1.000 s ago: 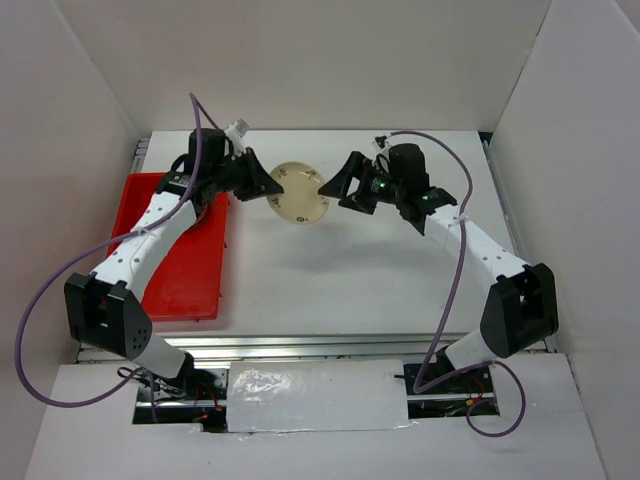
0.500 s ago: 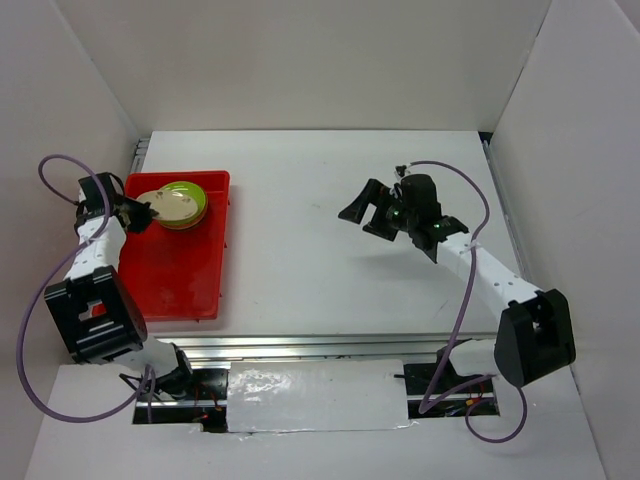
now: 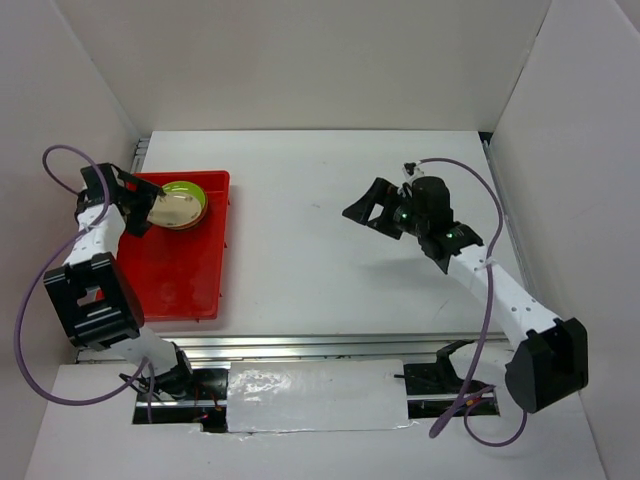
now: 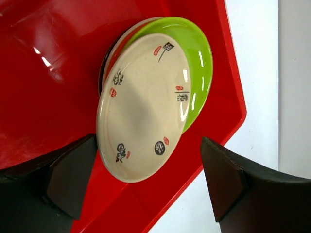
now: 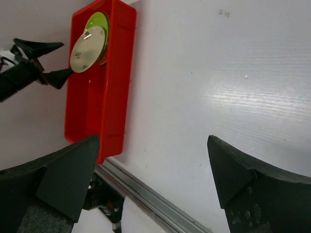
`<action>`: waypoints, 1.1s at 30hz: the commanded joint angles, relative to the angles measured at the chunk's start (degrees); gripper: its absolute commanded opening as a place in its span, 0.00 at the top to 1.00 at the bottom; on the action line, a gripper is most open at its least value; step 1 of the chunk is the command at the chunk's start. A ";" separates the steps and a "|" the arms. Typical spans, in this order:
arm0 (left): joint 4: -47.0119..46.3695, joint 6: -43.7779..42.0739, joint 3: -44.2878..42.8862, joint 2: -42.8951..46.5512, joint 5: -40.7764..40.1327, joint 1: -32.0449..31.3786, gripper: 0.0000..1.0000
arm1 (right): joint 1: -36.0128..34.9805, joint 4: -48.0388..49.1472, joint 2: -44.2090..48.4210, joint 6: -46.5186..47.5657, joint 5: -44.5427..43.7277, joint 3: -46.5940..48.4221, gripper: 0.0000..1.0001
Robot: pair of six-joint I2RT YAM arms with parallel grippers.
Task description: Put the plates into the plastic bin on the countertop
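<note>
Hovering with the left gripper (image 3: 140, 207) at the far left corner of the plastic bin (image 3: 185, 280), jaws spread wide and clamped on nothing. Shows, between those jaws in the left wrist view, a cream plate (image 4: 146, 107) with small black and red marks, lying tilted inside the bin and leaning on a lime green plate (image 4: 200, 63) beneath it. Overlaps most of the green one, leaving a crescent of it bare on the side toward the bin's far wall. Reveals a dark rim (image 4: 103, 73) of something more under the pair, too little of it to tell what. Comes close to one black finger (image 4: 73, 179) with the cream plate's lower edge; cannot tell whether touching or just apart. Sits with the bin on the left side of the white countertop (image 3: 310, 270), one long wall close to the left edge. Holds the right gripper (image 3: 362, 205) well apart from the bin, above the right half of the countertop, jaws likewise wide, with nothing between them but white surface in the right wrist view. Catches, from that wrist camera, the bin and both plates far off at upper left.
</note>
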State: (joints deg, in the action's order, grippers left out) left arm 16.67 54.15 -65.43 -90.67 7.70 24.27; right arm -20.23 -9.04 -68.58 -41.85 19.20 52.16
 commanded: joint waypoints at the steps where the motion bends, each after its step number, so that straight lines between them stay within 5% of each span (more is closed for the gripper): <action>1: 8.69 -5.60 -10.04 1.90 -5.73 -3.25 0.01 | -2.09 -4.04 5.72 3.51 -4.59 2.32 0.00; 4: 21.54 -9.67 -19.01 1.74 -22.44 -11.60 0.01 | -6.13 -11.86 9.77 6.85 -18.29 5.31 0.00; 10: 31.75 -11.01 -28.08 -14.07 -19.14 -12.93 0.01 | -6.05 -19.61 16.98 9.94 -22.19 5.85 0.00; 13: 29.67 -10.21 -26.17 -13.49 -19.56 -14.68 0.01 | -5.35 -22.16 20.40 10.99 -22.02 6.28 0.00; 18: 30.79 -13.80 -25.01 0.01 -27.55 -25.74 0.01 | -5.52 -27.87 25.59 12.84 -25.25 9.62 0.00; 22: 33.69 -17.06 -19.59 14.44 -34.51 -38.47 0.01 | -7.28 -34.09 31.65 13.80 -36.41 11.56 0.00; 27: 35.00 -20.23 -10.87 33.06 -33.80 -43.78 0.01 | -14.03 -38.94 38.51 13.81 -44.33 13.58 0.00; 33: 42.90 -18.74 -5.85 44.24 -40.12 -45.98 0.01 | -22.38 -48.52 41.94 11.35 -52.41 16.83 0.00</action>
State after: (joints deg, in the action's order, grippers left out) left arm 52.86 36.03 -73.91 -47.00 -27.66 -21.02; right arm -39.40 -50.02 -27.05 -29.45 -26.22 67.29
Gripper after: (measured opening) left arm 0.993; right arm 0.997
